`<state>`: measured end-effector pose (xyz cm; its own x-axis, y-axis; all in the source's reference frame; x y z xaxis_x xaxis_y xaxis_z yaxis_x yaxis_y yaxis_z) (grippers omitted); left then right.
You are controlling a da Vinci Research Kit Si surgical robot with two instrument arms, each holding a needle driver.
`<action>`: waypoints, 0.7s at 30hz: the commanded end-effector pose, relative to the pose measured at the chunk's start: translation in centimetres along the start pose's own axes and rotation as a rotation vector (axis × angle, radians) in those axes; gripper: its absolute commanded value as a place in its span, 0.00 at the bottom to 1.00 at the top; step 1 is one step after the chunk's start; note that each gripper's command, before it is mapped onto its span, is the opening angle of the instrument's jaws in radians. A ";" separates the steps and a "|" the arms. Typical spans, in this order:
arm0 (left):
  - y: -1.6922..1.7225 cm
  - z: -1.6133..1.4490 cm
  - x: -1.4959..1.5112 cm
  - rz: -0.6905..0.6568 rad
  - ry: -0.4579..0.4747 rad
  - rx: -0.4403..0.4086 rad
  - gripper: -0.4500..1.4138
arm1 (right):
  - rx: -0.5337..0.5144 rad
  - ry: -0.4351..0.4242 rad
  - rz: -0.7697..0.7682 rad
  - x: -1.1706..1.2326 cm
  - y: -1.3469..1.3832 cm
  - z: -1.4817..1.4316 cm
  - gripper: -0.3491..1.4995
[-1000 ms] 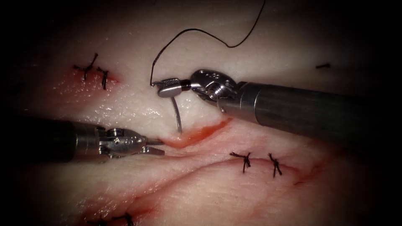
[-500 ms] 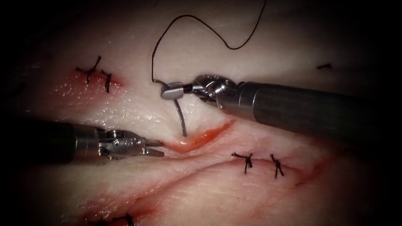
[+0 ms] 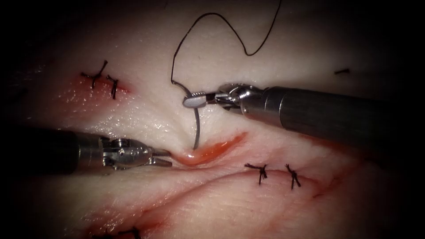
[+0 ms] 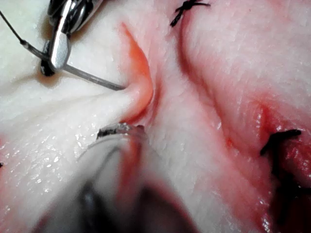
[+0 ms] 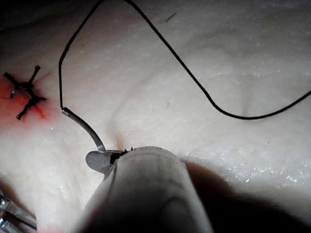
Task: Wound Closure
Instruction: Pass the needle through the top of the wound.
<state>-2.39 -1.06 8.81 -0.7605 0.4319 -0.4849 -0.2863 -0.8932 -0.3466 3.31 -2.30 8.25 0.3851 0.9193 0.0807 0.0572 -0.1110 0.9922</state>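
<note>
My right tool (image 3: 191, 102) comes in from the right, its jaws shut on the curved needle (image 3: 198, 126) close to the tail end. The needle arcs down to the upper lip of the cut (image 3: 212, 150), above the cut's left half, and its tip presses into the tissue there. Black thread (image 3: 248, 54) runs from the tail in a wide loop upward. My left tool (image 3: 167, 158) lies at the cut's left end, jaws parted at the tissue edge. The left wrist view has the needle (image 4: 92, 77) meeting the red fold (image 4: 138, 73). The right wrist view has the needle (image 5: 85, 125) and thread (image 5: 194, 80).
Tied black stitches sit at the upper left (image 3: 97, 77), below the cut on the right (image 3: 261, 170) (image 3: 292, 175), and at the bottom edge (image 3: 128, 231). A short cut end of thread (image 3: 341, 71) lies at the upper right. Red fluid pools in the cut.
My right tool has shifted right and rolled, swinging the needle's tip down to the cut's upper lip. The thread loop followed it. The left tool has stayed almost still.
</note>
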 end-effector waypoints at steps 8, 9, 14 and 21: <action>-0.02 0.08 0.03 0.001 0.002 0.001 0.43 | 0.049 0.005 0.042 0.00 -0.12 0.23 0.00; -0.02 0.08 0.03 0.001 0.002 0.001 0.43 | 0.047 0.008 0.042 0.01 -0.12 0.26 0.00; -0.01 0.08 0.03 0.001 0.002 0.001 0.43 | 0.013 0.035 0.000 0.09 -0.06 0.31 0.00; -0.01 0.08 0.03 0.000 0.002 0.001 0.42 | -0.079 0.168 -0.274 0.35 0.03 0.09 0.16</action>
<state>-2.39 -1.06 8.82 -0.7599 0.4326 -0.4851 -0.2876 -0.8931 -0.3460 3.45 -2.04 8.28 0.1979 0.9597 -0.1995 0.0523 0.1929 0.9798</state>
